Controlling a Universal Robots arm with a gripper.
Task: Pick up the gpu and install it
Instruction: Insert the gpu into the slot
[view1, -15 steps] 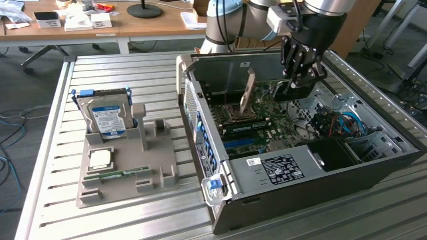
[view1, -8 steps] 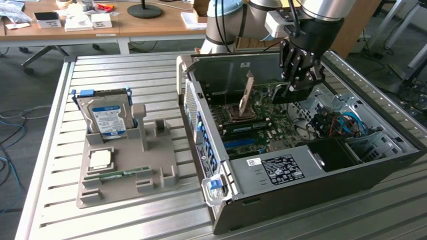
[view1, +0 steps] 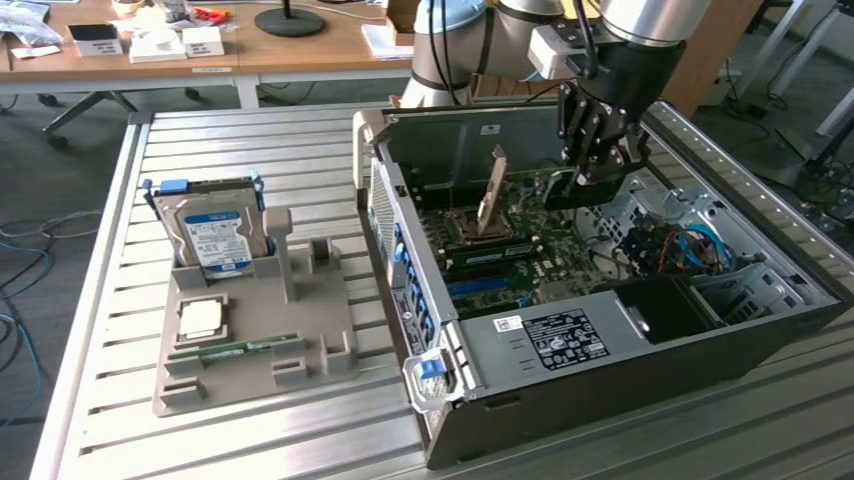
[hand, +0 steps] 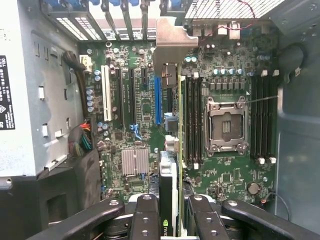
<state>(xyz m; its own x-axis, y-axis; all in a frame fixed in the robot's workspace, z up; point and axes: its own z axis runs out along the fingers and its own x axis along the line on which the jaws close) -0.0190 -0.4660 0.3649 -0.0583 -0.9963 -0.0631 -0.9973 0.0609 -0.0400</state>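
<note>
Gpu (hand: 169, 190), probably light, stiff and fragile, pinched edge-on across its flat faces by the fingers (hand: 145, 220) above the motherboard (hand: 135, 100), metal bracket (hand: 172, 45) left free.

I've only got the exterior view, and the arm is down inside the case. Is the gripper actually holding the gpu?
Observer: Yes. In the wrist view the gripper is shut on the gpu, which sits edge-on between the fingers.
Operator: Where is it relative to the blue slot?
Observer: It lines up just beside the blue slot, on the side toward the RAM slots. I can't tell whether it touches the board.
Operator: Which way does the bracket face?
Observer: The pale bracket is at the far end of the card, toward the rear slot covers.
</note>
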